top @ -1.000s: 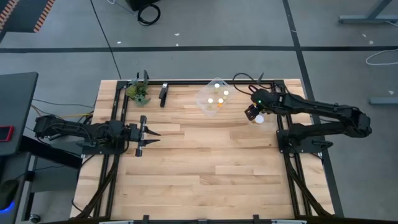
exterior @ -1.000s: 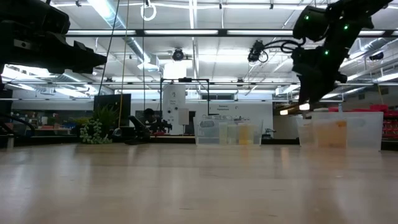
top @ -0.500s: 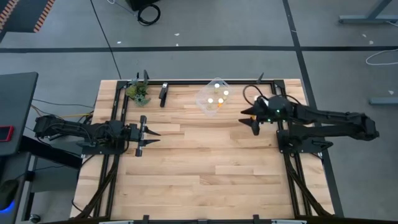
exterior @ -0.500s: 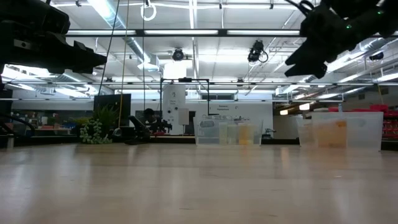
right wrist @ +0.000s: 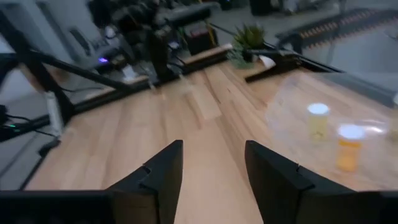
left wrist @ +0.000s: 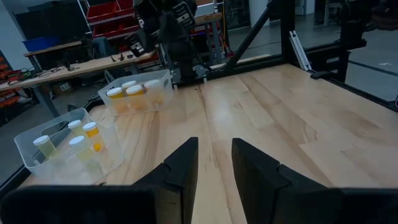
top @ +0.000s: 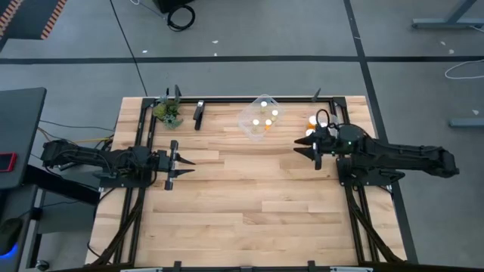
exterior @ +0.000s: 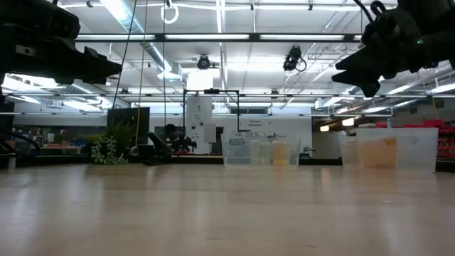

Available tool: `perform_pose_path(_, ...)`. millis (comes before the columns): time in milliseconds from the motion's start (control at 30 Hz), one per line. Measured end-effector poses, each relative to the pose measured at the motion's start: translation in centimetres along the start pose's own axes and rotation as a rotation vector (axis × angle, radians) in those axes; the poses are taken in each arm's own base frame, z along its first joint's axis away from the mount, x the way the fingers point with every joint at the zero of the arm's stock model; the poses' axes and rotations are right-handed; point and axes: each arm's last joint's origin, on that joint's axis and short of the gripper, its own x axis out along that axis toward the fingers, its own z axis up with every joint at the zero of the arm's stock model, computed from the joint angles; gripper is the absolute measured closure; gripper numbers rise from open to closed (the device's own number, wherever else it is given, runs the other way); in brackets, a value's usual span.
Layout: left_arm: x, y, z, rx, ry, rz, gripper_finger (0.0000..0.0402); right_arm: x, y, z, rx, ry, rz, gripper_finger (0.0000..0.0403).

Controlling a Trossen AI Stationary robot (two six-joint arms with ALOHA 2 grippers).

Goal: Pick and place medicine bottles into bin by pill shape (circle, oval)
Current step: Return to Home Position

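Observation:
Several tiny medicine bottles with white caps stand in two clear bins. One bin (top: 259,119) stands at the far middle of the table, the other (top: 318,130) at the far right beside my right arm. Both bins show in the left wrist view (left wrist: 67,148) (left wrist: 139,93). My right gripper (top: 305,151) is open and empty; it hovers level, just nearer than the right bin, pointing toward the table's left. Its wrist view shows the middle bin's bottles (right wrist: 318,118) (right wrist: 349,144). My left gripper (top: 184,166) is open and empty, and it waits above the table's left side.
A small green plant (top: 168,112) and a dark bracket (top: 199,113) stand at the far left edge. Black frame rails (top: 144,151) run along both sides of the table. The wooden top (top: 249,196) lies bare between the arms and toward the near edge.
My right gripper has come up from pointing down over the right bin and turned level, pointing toward the table's left. It has drawn back a little toward the near and right edges. It is empty now.

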Motion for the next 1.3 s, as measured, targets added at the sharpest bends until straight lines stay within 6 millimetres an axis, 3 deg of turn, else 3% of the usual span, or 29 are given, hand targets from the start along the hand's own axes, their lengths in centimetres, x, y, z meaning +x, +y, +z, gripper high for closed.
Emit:
perform_pose_path(367,0.0,0.0,0.0,0.0,0.0,0.0,0.0294,0.5,-0.8,-4.2,0.063,-0.012,0.056,0.0235)
perform_pose_path(833,0.0,0.0,0.0,0.0,0.0,0.0,0.0294,0.2,2.1,-4.2,-0.057,-0.087,0.156,0.024)
perform_pose_path(1300,0.0,0.0,0.0,0.0,0.0,0.0,0.0294,0.1,1.7,-4.9,0.042,-0.091,0.077,0.024)
